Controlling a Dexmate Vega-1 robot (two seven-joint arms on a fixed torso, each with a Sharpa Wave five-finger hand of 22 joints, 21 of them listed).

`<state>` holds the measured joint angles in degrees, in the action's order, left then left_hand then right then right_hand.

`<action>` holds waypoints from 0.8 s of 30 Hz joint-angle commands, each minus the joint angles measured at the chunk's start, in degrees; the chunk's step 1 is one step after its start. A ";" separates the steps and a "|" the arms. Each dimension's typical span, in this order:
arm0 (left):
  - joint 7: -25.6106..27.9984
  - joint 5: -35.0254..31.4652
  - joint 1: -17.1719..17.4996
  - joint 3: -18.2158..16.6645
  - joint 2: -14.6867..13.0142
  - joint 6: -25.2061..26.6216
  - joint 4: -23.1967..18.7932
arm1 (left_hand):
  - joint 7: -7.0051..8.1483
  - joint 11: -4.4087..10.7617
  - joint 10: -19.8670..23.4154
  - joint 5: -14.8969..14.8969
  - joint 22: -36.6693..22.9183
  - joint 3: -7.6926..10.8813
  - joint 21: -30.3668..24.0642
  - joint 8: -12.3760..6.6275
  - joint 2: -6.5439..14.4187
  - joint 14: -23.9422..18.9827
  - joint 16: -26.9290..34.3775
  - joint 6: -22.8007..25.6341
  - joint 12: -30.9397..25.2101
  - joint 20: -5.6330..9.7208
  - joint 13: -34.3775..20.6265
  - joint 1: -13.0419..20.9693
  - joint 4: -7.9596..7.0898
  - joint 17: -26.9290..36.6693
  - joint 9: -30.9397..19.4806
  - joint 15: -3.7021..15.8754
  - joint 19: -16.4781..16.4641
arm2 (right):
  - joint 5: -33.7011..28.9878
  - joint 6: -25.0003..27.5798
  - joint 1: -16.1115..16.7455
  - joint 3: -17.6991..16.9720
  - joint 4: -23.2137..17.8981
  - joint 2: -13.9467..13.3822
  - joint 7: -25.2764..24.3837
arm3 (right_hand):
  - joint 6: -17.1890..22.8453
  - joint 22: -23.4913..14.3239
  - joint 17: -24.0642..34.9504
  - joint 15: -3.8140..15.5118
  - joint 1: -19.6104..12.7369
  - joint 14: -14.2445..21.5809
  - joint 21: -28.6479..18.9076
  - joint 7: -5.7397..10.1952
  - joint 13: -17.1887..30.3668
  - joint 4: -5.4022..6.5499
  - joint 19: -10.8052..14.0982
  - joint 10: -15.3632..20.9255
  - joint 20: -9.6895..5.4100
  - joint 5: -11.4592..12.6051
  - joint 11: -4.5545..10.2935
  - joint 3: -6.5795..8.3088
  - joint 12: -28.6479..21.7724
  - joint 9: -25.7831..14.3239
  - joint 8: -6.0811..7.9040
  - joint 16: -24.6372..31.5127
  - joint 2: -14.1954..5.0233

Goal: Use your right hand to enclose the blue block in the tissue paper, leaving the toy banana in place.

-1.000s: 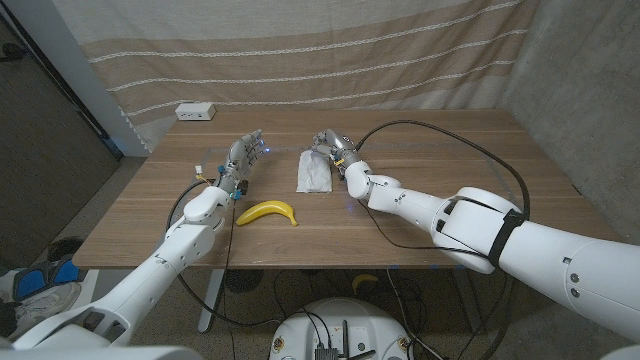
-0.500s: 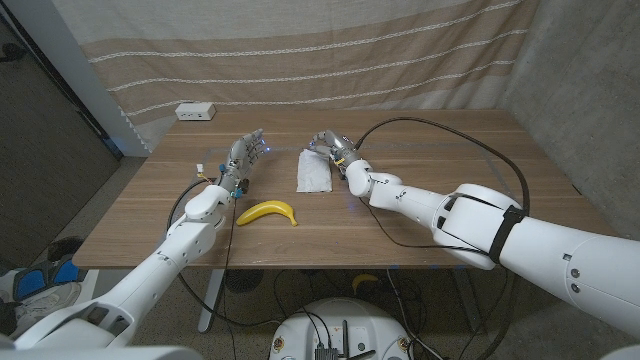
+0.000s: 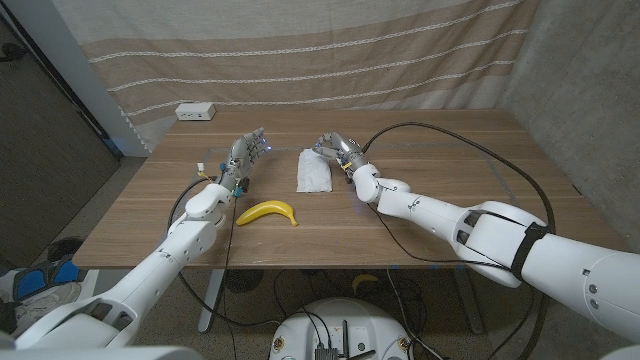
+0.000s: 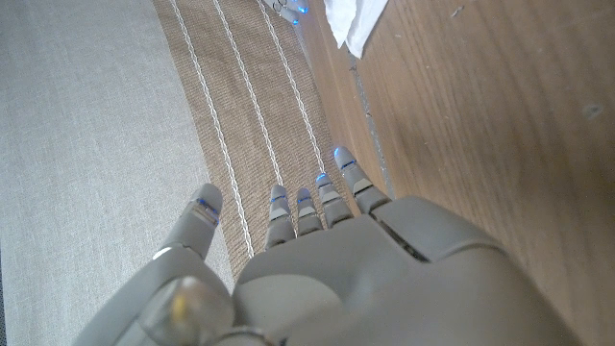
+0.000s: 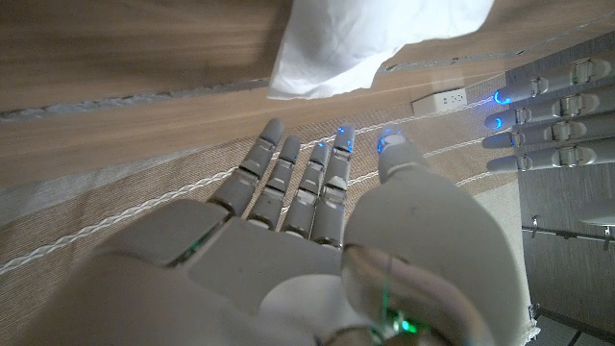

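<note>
The tissue paper (image 3: 313, 172) lies as a white folded bundle on the table's middle, and no blue shows on it. It also appears in the right wrist view as tissue paper (image 5: 375, 38) just beyond my fingertips. My right hand (image 3: 335, 147) hovers at the bundle's far right corner, fingers half curled and holding nothing; the same hand (image 5: 317, 250) is seen from behind. The yellow toy banana (image 3: 267, 211) lies nearer the front edge, left of the bundle. My left hand (image 3: 245, 155) stands open beyond the banana, fingers apart, also seen as left hand (image 4: 317, 259).
A small white box (image 3: 195, 111) sits at the table's far left edge, in front of a striped curtain (image 3: 300, 50). A black cable (image 3: 470, 150) loops over the right half of the wooden table (image 3: 450, 135).
My right forearm has swung a little to the right and the hand has eased slightly off the tissue's corner. Tissue, banana and left hand have not moved.
</note>
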<state>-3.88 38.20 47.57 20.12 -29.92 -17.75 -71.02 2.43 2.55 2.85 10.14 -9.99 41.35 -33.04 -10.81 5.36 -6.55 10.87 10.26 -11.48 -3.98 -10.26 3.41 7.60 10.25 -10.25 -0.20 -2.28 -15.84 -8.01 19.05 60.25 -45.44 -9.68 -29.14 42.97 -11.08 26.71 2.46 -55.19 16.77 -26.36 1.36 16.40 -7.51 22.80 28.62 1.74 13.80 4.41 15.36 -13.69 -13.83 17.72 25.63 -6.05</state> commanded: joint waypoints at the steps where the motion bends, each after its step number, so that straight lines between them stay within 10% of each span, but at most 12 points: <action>1: -2.42 0.17 -1.17 0.20 0.10 -1.11 1.79 | 0.01 0.14 0.29 0.04 -0.33 0.10 0.23 -0.03 2.77 -0.32 0.18 0.54 0.03 -0.19 -0.25 0.48 0.15 0.13 -0.19 -0.18 -0.41 | -5.13 4.20 6.32 -2.73 -16.45 -6.66 -1.54 | 0.94 -0.06 0.17 5.86 -0.94 -0.08 -0.49 0.17 0.10 -0.94 -0.18 0.35 -0.25 0.31 0.51 0.31 0.06 0.02 -0.10 -0.01 -0.10; 24: -2.54 0.96 1.38 -1.16 -2.18 -1.23 -2.15 | -0.06 0.04 0.40 0.06 -0.34 0.15 0.50 -0.04 2.65 -0.37 0.16 0.72 0.02 -0.26 -0.25 0.27 0.02 0.15 -0.18 -0.23 -0.54 | -11.78 4.70 12.56 -5.17 -26.97 -11.69 -0.82 | 2.10 -0.04 -0.04 6.75 -1.90 0.18 -0.82 0.80 0.05 -1.67 0.22 0.67 -1.06 0.45 1.06 0.77 -0.03 0.47 -0.09 -0.27 -0.14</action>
<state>-6.44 38.89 47.71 19.59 -31.07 -18.92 -71.16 2.35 2.55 2.85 10.14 -9.99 41.35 -32.61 -10.81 5.36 -6.55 10.87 10.35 -11.48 -4.29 -10.26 3.41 7.60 10.25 -10.25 -0.20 -2.59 -24.64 -4.62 28.45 56.29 -66.81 -18.91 -30.36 44.52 -10.92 26.55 2.46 -56.48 16.78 -26.80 1.86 16.40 -8.95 22.81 29.16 0.90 13.80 4.93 15.98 -13.69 -13.30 17.73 25.42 -6.42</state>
